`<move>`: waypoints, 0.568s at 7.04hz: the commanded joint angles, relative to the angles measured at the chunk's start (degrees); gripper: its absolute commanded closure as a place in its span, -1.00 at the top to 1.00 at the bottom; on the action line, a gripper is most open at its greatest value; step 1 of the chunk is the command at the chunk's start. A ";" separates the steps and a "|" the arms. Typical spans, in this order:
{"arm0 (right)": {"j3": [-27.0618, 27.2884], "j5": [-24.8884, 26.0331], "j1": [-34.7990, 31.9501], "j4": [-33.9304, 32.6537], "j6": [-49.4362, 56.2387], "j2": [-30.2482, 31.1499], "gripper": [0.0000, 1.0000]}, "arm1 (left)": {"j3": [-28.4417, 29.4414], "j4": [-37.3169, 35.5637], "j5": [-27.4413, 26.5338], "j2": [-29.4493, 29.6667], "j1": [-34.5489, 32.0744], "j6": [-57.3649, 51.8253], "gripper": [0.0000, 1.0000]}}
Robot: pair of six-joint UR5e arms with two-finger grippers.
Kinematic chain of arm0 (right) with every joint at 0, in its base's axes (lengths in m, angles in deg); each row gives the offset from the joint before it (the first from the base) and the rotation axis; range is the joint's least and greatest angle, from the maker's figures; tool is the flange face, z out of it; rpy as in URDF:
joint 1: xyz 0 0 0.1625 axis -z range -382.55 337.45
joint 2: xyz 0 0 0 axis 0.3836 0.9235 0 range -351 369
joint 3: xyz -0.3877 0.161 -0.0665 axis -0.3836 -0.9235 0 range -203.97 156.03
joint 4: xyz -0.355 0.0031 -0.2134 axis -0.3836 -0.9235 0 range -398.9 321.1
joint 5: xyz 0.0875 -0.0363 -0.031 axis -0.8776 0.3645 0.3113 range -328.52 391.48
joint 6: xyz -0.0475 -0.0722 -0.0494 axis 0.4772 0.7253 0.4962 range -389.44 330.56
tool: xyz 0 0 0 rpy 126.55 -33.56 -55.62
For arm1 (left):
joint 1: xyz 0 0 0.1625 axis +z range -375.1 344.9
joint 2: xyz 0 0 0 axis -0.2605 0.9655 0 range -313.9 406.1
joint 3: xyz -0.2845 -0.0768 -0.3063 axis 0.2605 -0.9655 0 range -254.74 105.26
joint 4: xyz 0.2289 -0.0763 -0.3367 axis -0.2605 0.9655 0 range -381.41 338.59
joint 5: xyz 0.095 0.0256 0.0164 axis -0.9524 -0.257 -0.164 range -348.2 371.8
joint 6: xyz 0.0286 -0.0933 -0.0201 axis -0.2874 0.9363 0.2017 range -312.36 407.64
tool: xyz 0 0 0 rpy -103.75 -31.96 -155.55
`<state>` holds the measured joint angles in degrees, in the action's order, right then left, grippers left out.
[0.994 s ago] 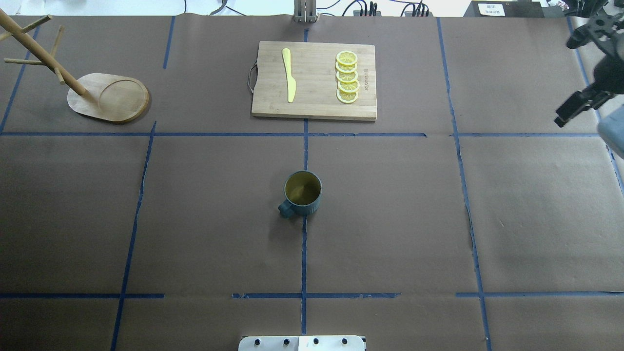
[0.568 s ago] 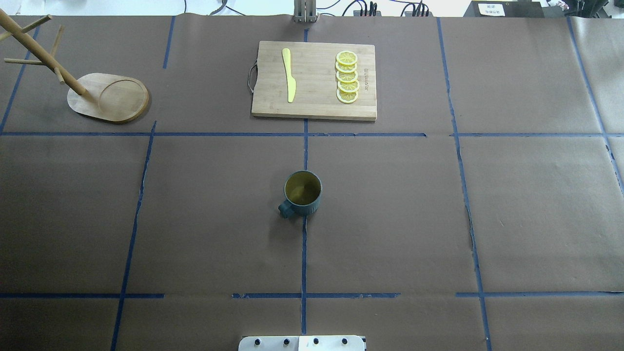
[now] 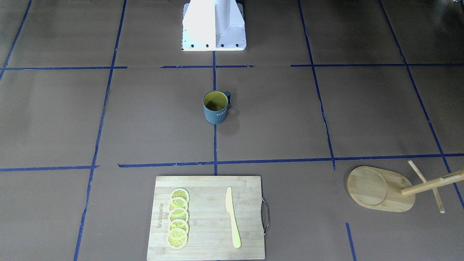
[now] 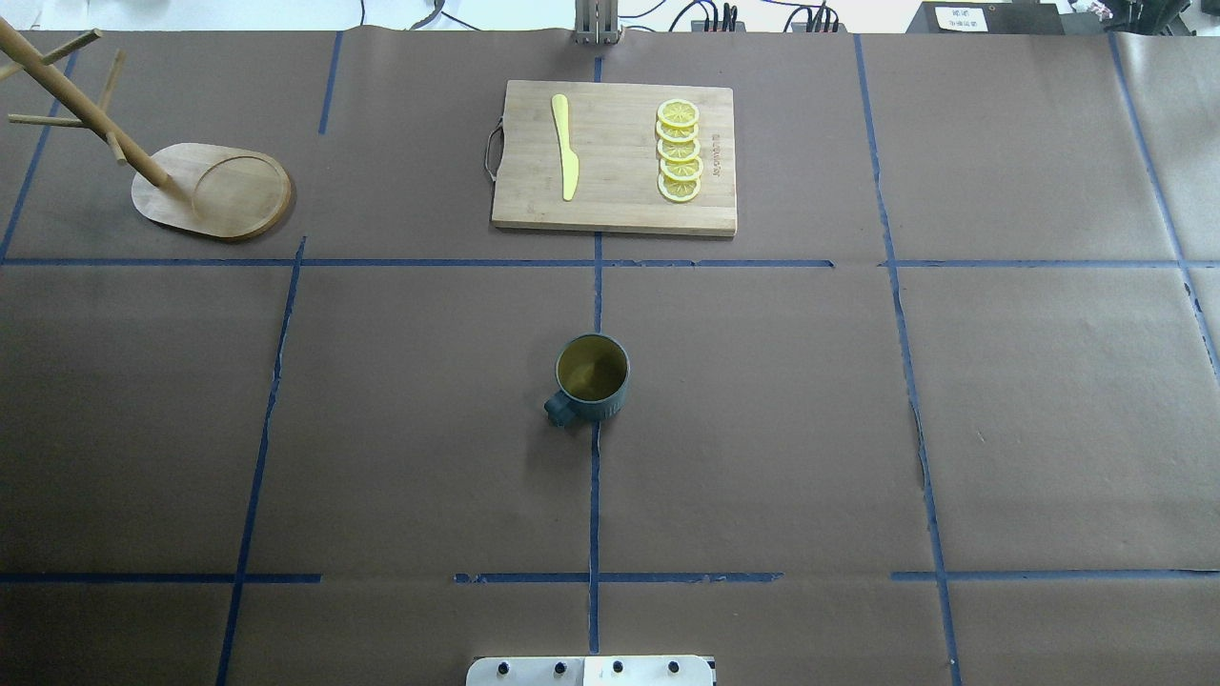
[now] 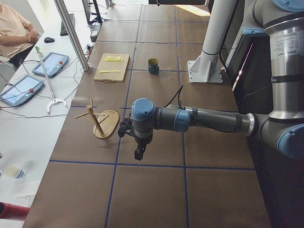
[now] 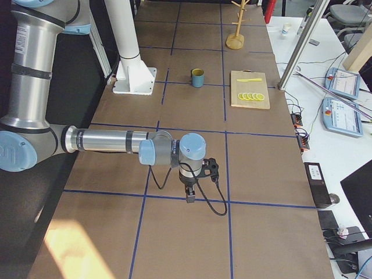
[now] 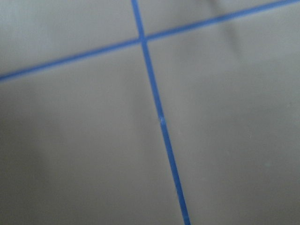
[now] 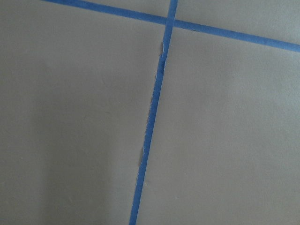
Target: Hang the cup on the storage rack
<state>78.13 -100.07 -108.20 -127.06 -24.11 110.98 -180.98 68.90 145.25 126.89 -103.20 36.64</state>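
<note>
The cup (image 4: 592,376) stands upright at the table's middle on a blue tape line, handle toward the robot and its left; it also shows in the front view (image 3: 216,108). The storage rack (image 4: 238,191) stands at the far left, its post leaning out of the view's corner, pegs bare; the front view shows it (image 3: 380,188) at the lower right. My left gripper (image 5: 138,155) shows only in the left side view, hanging over bare table near the rack. My right gripper (image 6: 190,197) shows only in the right side view, far from the cup. I cannot tell whether either is open or shut.
A bamboo cutting board (image 4: 615,157) with a yellow knife (image 4: 566,148) and several lemon slices (image 4: 679,151) lies at the far middle. The robot's white base (image 3: 214,25) is at the near edge. An operator (image 5: 14,33) sits beyond the table.
The right arm, seen at the overhead view's right edge a second ago, has left that view. The cup and rack have not moved.
</note>
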 commanded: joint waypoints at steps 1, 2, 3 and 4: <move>0.82 -0.20 0.04 0.27 -0.67 -0.38 1.00 | -2.21 2.14 5.46 0.60 -0.05 -0.07 1.00; 0.91 -0.29 0.13 1.32 -0.67 -0.47 1.00 | -3.35 7.29 6.72 0.77 0.47 0.19 1.00; 0.73 -0.37 0.13 1.50 -0.76 -1.43 1.00 | -3.37 15.08 6.74 1.12 1.69 0.63 1.00; 0.73 -0.38 0.13 1.59 -0.68 -1.52 1.00 | -3.37 21.43 7.35 1.04 4.92 7.07 0.97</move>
<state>78.90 -100.40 -108.09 -125.72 -24.81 109.85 -184.15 82.52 151.81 127.85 -101.13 38.74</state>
